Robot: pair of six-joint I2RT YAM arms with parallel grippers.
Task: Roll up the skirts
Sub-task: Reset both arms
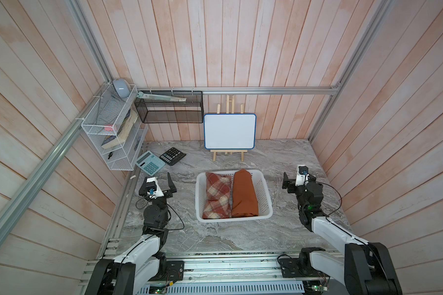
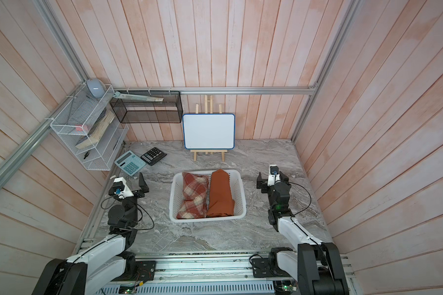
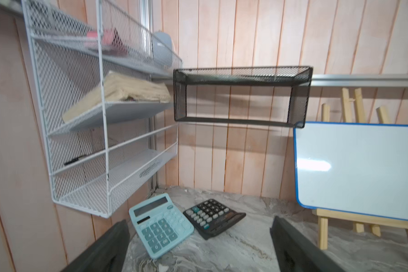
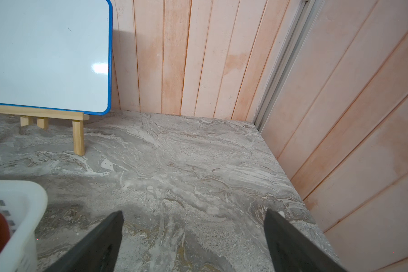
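Pale pink wooden planks (image 1: 241, 51) stand on three sides of a grey marble-patterned table (image 1: 215, 237). Near the middle of the table stands a white lattice basket (image 1: 235, 219). Inside it lie the plaid skirt (image 1: 216, 195) and the rust-orange skirt (image 1: 244, 195), each as a roll, side by side and touching. The plaid one is on the robot's left. The far end of the orange one rises a little over the far rim.

The left hand (image 3: 199, 221) hovers beside the basket on its left, its jaws spread wide with nothing between them. The right hand (image 4: 194, 212) is on the other side of the basket, also spread wide and holding nothing.

At the back wall a whiteboard (image 1: 229, 131) rests on a small wooden easel (image 1: 229, 154). A light blue calculator (image 1: 150, 162) and a black calculator (image 1: 172, 155) lie near the far left corner.
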